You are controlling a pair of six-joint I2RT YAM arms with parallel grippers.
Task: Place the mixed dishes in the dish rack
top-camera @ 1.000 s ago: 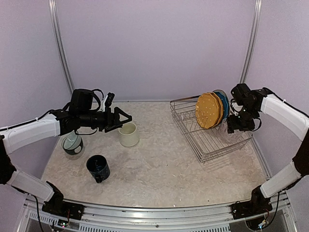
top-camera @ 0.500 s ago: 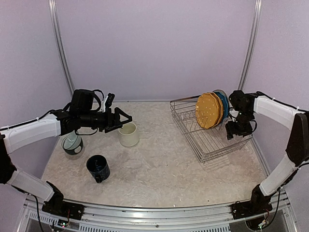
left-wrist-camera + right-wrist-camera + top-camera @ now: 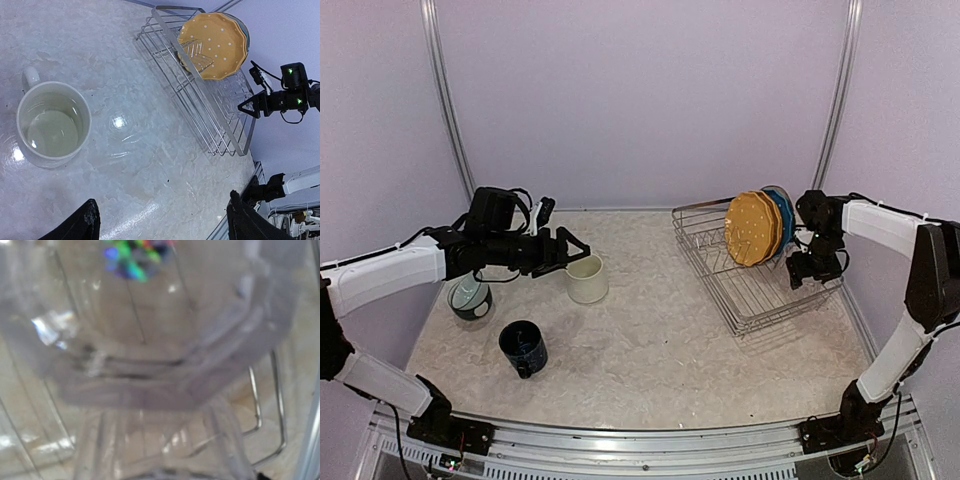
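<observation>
Left gripper (image 3: pixel 572 254), jaws spread wide, near cream mug (image 3: pixel 54 124) on table (image 3: pixel 650 360); right gripper (image 3: pixel 802 272) at dish rack (image 3: pixel 760 300), grip indeterminable; clear glass (image 3: pixel 150 340) before rack wires fills right wrist view, indiscernible from top.

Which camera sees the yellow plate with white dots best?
Left wrist view: the yellow scalloped plate with white dots faces it, big and sharp. Top external shows it smaller, in the silver wire dish rack. Right wrist shows only blurry clear glass.
</observation>
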